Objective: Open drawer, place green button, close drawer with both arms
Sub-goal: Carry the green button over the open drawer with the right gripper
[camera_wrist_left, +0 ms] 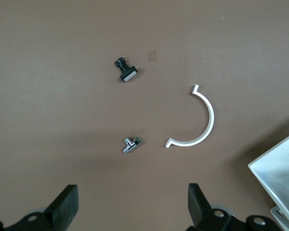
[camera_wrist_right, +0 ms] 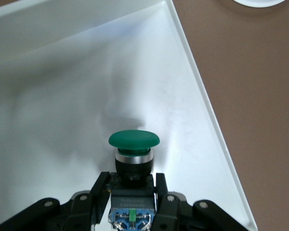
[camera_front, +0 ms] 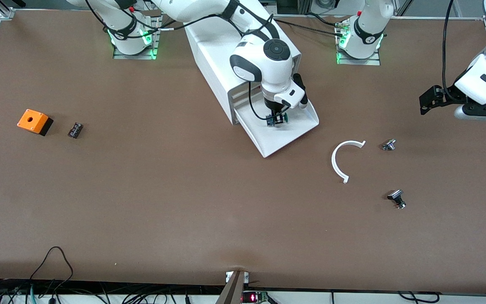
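The lowest drawer (camera_front: 293,134) of the white cabinet (camera_front: 215,63) is pulled open; its tray floor fills the right wrist view (camera_wrist_right: 62,96). My right gripper (camera_front: 277,118) is over the open drawer, shut on the green-capped button (camera_front: 281,118). In the right wrist view the button (camera_wrist_right: 134,149) is gripped by its dark body between the fingers (camera_wrist_right: 99,187), green cap pointing away. My left gripper (camera_front: 430,101) is open and empty, raised over the left arm's end of the table; its fingers (camera_wrist_left: 67,204) show spread apart in the left wrist view.
A white curved piece (camera_front: 342,160), a small silver knob (camera_front: 389,145) and a black-capped button (camera_front: 397,198) lie toward the left arm's end. An orange box (camera_front: 34,121) and a small dark block (camera_front: 75,130) lie toward the right arm's end.
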{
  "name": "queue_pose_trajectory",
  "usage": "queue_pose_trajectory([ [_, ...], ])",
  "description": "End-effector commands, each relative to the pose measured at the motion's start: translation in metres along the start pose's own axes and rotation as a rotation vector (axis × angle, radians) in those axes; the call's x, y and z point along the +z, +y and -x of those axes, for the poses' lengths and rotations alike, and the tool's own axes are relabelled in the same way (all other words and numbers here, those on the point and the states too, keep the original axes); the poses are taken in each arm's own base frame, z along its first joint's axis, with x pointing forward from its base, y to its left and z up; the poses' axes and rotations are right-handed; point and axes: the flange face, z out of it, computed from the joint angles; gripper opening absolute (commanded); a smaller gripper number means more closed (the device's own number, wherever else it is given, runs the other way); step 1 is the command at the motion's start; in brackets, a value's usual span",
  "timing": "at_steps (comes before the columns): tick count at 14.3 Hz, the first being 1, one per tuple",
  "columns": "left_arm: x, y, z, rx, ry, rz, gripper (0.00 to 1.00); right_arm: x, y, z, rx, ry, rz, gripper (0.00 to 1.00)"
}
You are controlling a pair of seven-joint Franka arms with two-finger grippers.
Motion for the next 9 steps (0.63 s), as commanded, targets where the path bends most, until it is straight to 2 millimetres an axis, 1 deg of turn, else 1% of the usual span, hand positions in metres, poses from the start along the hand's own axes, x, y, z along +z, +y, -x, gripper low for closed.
queue_pose_trajectory([
  [1, -0.002, -0.008, 0.003, -0.045, -0.011, -0.011, 1.0, 0.016, -0.006, -0.012, 0.008, -0.003, 0.025, 0.34],
  [2, -0.001, -0.009, 0.002, -0.047, -0.013, -0.011, 1.0, 0.016, -0.007, -0.012, 0.018, -0.01, 0.032, 0.37],
  [3, -0.001, -0.008, 0.002, -0.045, -0.011, -0.011, 1.0, 0.017, -0.007, -0.012, 0.047, -0.013, 0.03, 0.51],
  [4, -0.001, -0.009, 0.002, -0.048, -0.011, -0.011, 1.0, 0.015, -0.007, -0.012, 0.081, -0.013, 0.03, 1.0],
  [6, 0.0, -0.008, 0.002, -0.045, -0.011, -0.009, 1.0, 0.003, -0.008, -0.016, 0.139, -0.023, 0.033, 1.0],
  [7, 0.002, -0.009, 0.002, -0.046, -0.014, -0.009, 1.0, -0.011, -0.005, -0.017, 0.154, -0.025, 0.04, 1.0],
  [8, 0.002, -0.009, 0.002, -0.047, -0.013, -0.009, 1.0, -0.026, 0.006, -0.016, 0.168, -0.026, 0.053, 1.0],
  [9, 0.002, -0.009, 0.001, -0.046, -0.011, -0.009, 1.0, -0.038, 0.014, -0.013, 0.181, -0.037, 0.053, 1.0],
])
